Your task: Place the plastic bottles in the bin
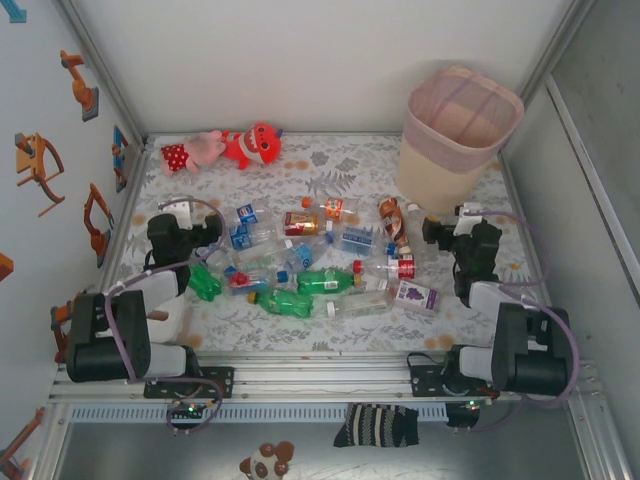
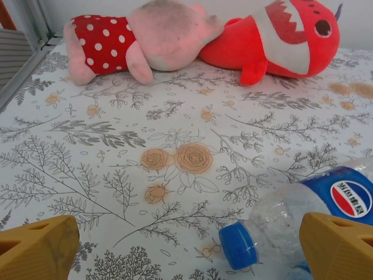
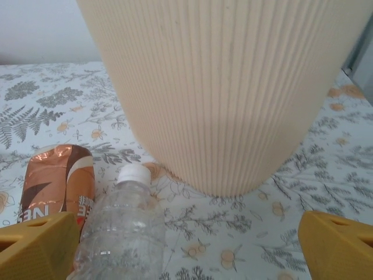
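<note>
The setting was recognised as a robotics lab test cell. The table (image 1: 330, 165) was boxed in by pale panels (image 1: 300, 60), the left one with pictures of robot arms on it, set in aluminium rails (image 1: 330, 362), with a left arm (image 1: 130, 330) and a right arm (image 1: 510, 350) bolted at the near edge. A floral sheet (image 2: 175, 157) was spread over it, and plastic bottles (image 1: 325, 282), plush toys (image 1: 225, 148) and a bin (image 1: 460, 130) were laid out as props.

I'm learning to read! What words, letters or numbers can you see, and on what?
"NE", white letters, the rest hidden: on the bottle with a brown and copper label.
Chinese signs in a red, white and blue round logo, on the clear plastic bottle with a blue cap and blue label: too blurred to read.
Labels of the other plastic bottles, top view: too small to read.
</note>
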